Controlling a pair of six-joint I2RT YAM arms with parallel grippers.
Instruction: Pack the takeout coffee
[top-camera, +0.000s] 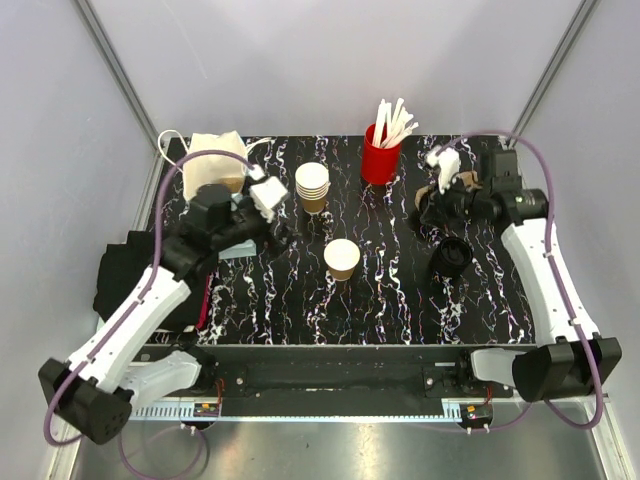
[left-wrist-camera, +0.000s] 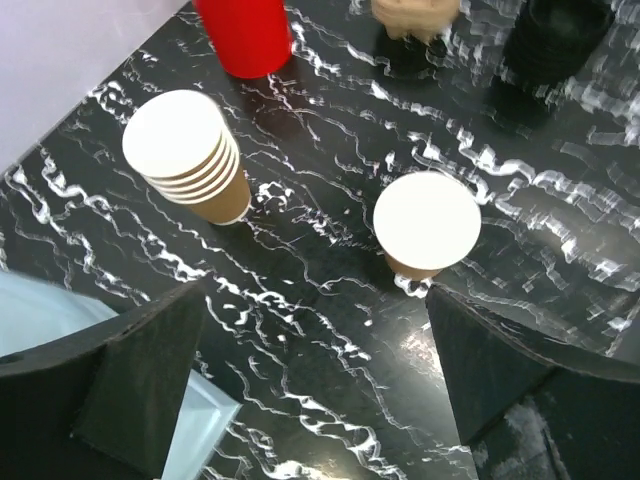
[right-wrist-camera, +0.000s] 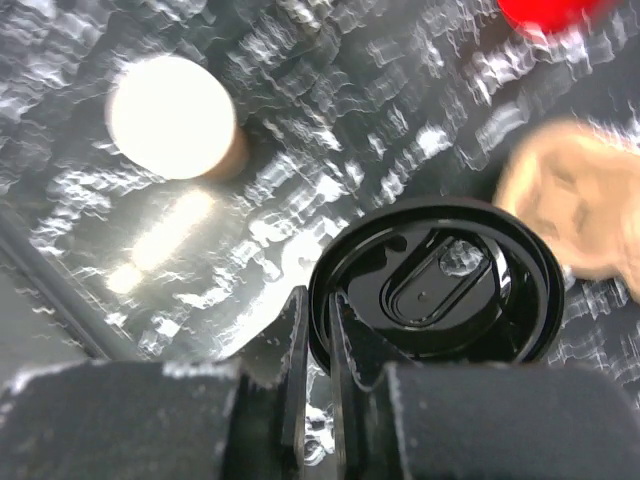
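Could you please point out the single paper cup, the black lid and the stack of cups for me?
single paper cup (top-camera: 342, 254): top view, on its white mouth.
black lid (right-wrist-camera: 440, 292): right wrist view, on its centre panel.
stack of cups (top-camera: 312, 180): top view, on the topmost cup's mouth.

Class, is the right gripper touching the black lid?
Touching. The right wrist view shows the right gripper pinching the rim of the black lid, one finger on each side.

Cup (top-camera: 342, 258) at the middle of the table (top-camera: 300, 300); stack of cups (top-camera: 312, 186) behind it; lid (top-camera: 452, 256) to its right; cup of sticks (top-camera: 381, 155) near the far edge.
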